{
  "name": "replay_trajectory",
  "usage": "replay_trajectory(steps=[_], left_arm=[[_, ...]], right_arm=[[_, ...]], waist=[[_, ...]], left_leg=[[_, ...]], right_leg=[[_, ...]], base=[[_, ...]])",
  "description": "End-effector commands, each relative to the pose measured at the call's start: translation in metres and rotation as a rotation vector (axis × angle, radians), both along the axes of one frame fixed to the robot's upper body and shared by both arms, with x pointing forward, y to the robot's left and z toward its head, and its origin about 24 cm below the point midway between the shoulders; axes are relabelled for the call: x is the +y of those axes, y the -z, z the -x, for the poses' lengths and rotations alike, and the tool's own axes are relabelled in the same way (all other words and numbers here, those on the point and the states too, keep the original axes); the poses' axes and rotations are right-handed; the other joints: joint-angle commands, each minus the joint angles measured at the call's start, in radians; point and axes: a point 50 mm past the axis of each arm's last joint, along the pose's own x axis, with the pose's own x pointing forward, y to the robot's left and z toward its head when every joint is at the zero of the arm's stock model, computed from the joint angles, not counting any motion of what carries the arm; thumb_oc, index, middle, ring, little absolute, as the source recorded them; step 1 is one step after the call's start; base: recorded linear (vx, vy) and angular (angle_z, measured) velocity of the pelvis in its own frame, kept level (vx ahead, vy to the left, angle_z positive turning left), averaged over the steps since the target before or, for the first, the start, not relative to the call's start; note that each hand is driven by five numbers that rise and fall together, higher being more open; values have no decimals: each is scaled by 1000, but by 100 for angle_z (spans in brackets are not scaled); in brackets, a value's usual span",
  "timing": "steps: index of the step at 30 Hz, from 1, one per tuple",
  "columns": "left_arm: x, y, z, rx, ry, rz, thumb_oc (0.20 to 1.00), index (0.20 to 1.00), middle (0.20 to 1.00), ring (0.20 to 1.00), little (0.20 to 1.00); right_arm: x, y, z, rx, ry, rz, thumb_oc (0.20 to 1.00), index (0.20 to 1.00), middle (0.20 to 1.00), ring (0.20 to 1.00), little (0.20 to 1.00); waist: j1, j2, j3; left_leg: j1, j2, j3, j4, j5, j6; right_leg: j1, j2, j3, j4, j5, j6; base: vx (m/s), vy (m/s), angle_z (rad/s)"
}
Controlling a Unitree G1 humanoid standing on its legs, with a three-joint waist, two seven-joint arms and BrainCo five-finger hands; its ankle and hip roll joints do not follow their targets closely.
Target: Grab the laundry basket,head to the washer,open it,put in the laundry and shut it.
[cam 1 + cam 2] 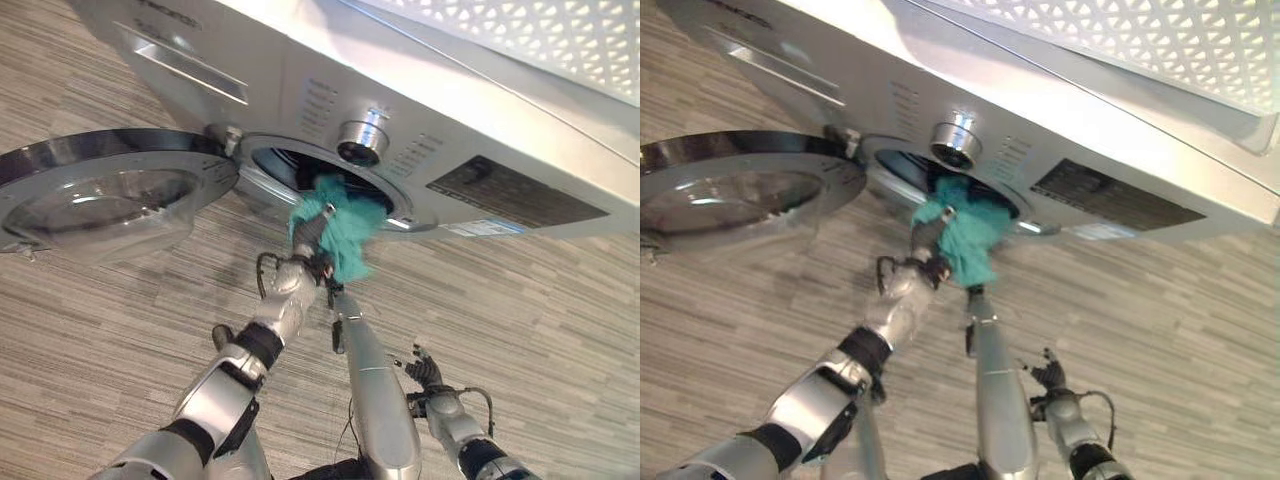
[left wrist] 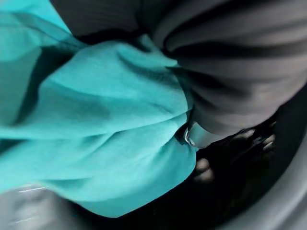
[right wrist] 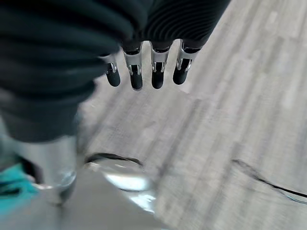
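1. Washer [image 1: 420,120] door [image 1: 100,195] swung wide open.
2. Left hand [image 1: 312,232] at the drum mouth, buried in teal laundry [image 1: 345,225]; gripping it.
3. Right hand [image 1: 424,370] low over wood floor [image 1: 540,300], fingers [image 3: 135,76] relaxed, holding nothing.

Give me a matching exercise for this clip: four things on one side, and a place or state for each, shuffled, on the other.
Things:
1. washer door
2. teal cloth
3. left robot hand
4. right robot hand

Places or states:
A. hangs empty over the wood-pattern floor, fingers relaxed
B. swung fully open to the left of the drum opening
C. at the mouth of the drum, wrapped in fabric
D. bunched at the drum opening, partly draped outside it

Pairs: 1-B, 2-D, 3-C, 4-A
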Motion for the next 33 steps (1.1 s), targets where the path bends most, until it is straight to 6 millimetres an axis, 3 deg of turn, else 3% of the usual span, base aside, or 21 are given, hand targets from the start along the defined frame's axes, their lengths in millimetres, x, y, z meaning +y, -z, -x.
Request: replay_trajectory(steps=[1, 3, 4, 5, 6, 8, 15, 19, 22, 23, 24, 27, 31, 33], left_arm=[[-2, 9, 12, -37, -38, 33, 200, 200, 200, 200, 200], [3, 1, 9, -62, -66, 33, 200, 200, 200, 200, 200], [12, -22, 1, -124, -133, 21, 200, 200, 200, 200, 200], [12, -23, 1, -125, -133, 21, 200, 200, 200, 200, 200], [21, -49, -5, -197, -198, 22, 200, 200, 200, 200, 200], [27, -65, -7, -234, -246, 52, 200, 200, 200, 200, 200], [24, -149, -14, -348, -298, 314, 200, 200, 200, 200, 200], [31, -233, -3, -466, -253, 621, 200, 200, 200, 200, 200], [27, -294, 30, -659, -133, 793, 200, 200, 200, 200, 200], [27, -295, 30, -659, -132, 795, 200, 200, 200, 200, 200], [21, -309, 48, -743, -52, 875, 200, 200, 200, 200, 200], [2, -307, 67, -789, 43, 950, 200, 200, 200, 200, 200], [-19, -268, 57, -681, 75, 919, 200, 200, 200, 200, 200], [-39, -237, 40, -548, 52, 760, 200, 200, 200, 200, 200]], right_arm=[[3, 14, 29, 40, -18, -3, 1000, 1000, 1000, 1000, 1000], [6, 10, 24, 11, -27, -22, 1000, 1000, 1000, 1000, 1000], [14, -1, 16, -62, -27, -80, 1000, 1000, 1000, 1000, 1000], [14, -1, 15, -62, -28, -80, 1000, 1000, 1000, 1000, 1000], [20, -13, 9, -127, -52, -111, 1000, 1000, 1000, 1000, 1000], [23, -20, 4, -170, -69, -120, 1000, 1000, 1000, 1000, 1000], [23, -37, -7, -244, -121, -77, 1000, 1000, 1000, 1000, 1000], [12, -43, -12, -252, -140, -11, 1000, 1000, 1000, 1000, 1000], [-7, -44, -10, -237, -128, 61, 1000, 1000, 1000, 1000, 1000], [-8, -44, -10, -237, -127, 61, 1000, 1000, 1000, 1000, 1000], [-16, -42, -4, -221, -109, 81, 1000, 1000, 1000, 1000, 1000], [-26, -36, 6, -183, -63, 87, 1000, 1000, 1000, 1000, 1000], [-25, -29, 13, -145, -44, 82, 1000, 1000, 1000, 1000, 1000], [-19, -26, 14, -134, -47, 61, 1000, 1000, 1000, 1000, 1000]], waist=[[-7, 4, -145], [-15, 1, -149], [-30, -12, -149], [-31, -10, -151], [-45, -20, -142], [-57, -30, -138], [-114, -57, -134], [-144, -53, -141], [-147, -33, -138], [-146, -33, -138], [-144, -22, -130], [-131, 1, -114], [-117, 17, -101], [-111, 19, -102]], left_leg=[[-7, 12, 9, 93, -136, 11], [-27, 18, 10, 102, -139, 9], [-77, 35, 8, 128, -143, 6], [-80, 35, 7, 130, -144, 6], [-111, 45, 7, 141, -149, 5], [-124, 54, 9, 148, -154, 6], [-132, 86, 32, 150, -168, 5], [-100, 98, 68, 112, -166, 2], [-74, 99, 92, 74, -156, 2], [-73, 99, 93, 73, -155, 2], [-69, 96, 98, 62, -150, 2], [-61, 86, 105, 33, -135, 1], [-43, 76, 111, -9, -115, -8], [-42, 69, 108, -21, -104, -10]], right_leg=[[-71, -38, 33, -20, -83, 84], [-92, -33, 34, -19, -81, 85], [-136, -23, 33, -17, -73, 87], [-138, -23, 33, -16, -74, 87], [-176, -14, 34, -14, -65, 91], [-193, -5, 37, -16, -60, 92], [-247, 32, 60, -17, -43, 101], [-270, 55, 76, -20, -34, 117], [-284, 62, 84, -25, -32, 130], [-284, 62, 84, -24, -32, 130], [-289, 61, 86, -25, -32, 133], [-298, 59, 87, -27, -33, 139], [-303, 56, 84, -25, -38, 134], [-300, 53, 81, -34, -36, 128]], base=[[-68, -50, -2], [-38, -33, -11], [-31, -33, -8], [-47, -54, -8], [-16, -32, -12], [-5, -30, -13], [29, -26, -15], [53, 7, -21], [65, -1, -24], [71, -43, -21], [62, -33, -14], [55, -24, -5], [21, -5, 5], [0, -12, 13]])
